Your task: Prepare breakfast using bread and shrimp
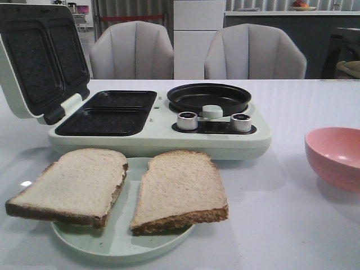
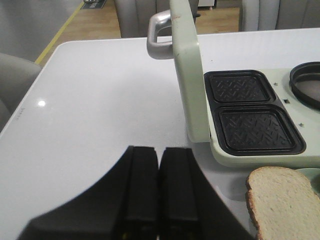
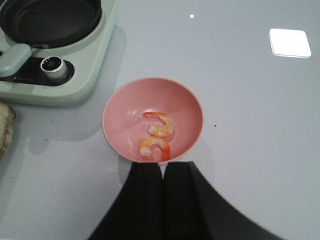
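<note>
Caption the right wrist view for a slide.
Shut right gripper above a round pink bowl holding two curled orange shrimp, beside the pale green breakfast cooker.

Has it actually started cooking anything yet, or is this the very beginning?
Only the setup looks done: the breakfast maker stands open, its plates bare. Nothing is in hand; the left gripper and right gripper are shut and empty. Both bread slices wait on their plate, the shrimp in the pink bowl.
</note>
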